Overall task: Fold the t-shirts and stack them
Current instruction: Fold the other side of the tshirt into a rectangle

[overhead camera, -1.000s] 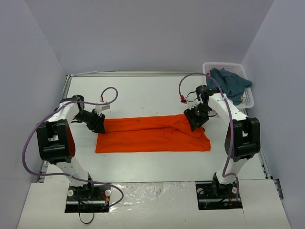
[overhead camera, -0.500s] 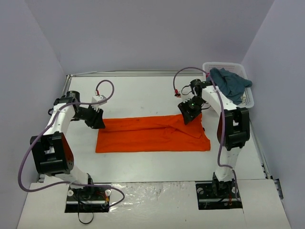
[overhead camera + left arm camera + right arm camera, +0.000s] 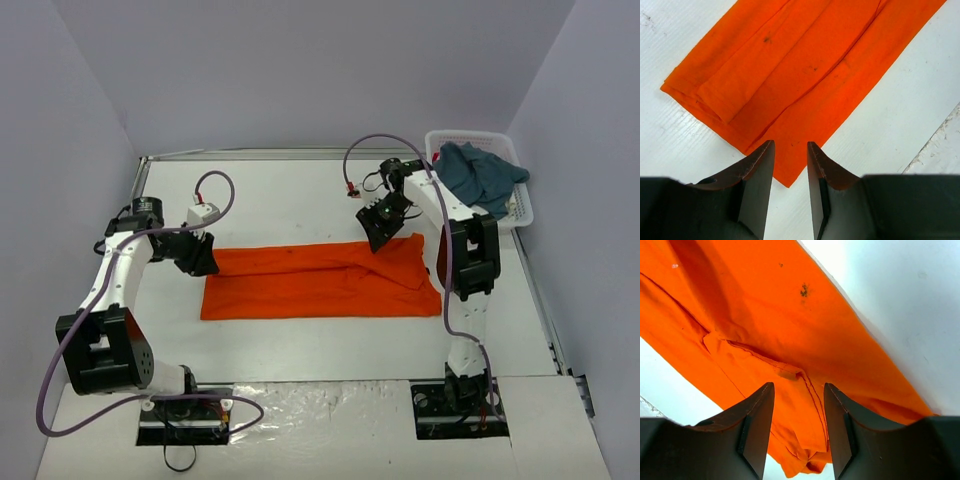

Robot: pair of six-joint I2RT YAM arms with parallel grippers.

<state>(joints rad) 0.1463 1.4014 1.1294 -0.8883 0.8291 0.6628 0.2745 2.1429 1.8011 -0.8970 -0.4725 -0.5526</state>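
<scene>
The orange t-shirt (image 3: pixel 320 280) lies folded into a long flat band across the middle of the table. It also shows in the left wrist view (image 3: pixel 805 70) and the right wrist view (image 3: pixel 765 330). My left gripper (image 3: pixel 203 256) is open and empty, above the band's far left corner (image 3: pixel 788 184). My right gripper (image 3: pixel 381 232) is open and empty, above the band's far right end, over a seam (image 3: pixel 805 385). The teal-blue t-shirt (image 3: pixel 482 176) lies crumpled in the white basket (image 3: pixel 517 208) at the back right.
Grey walls close in the table on three sides. A metal rail (image 3: pixel 250 153) runs along the back edge. Cables loop from both arms above the table. A crinkled plastic sheet (image 3: pixel 320 410) covers the near edge between the arm bases.
Both arms have moved: the left gripper up, the right gripper to the left toward the back. The orange shirt has stayed flat.
</scene>
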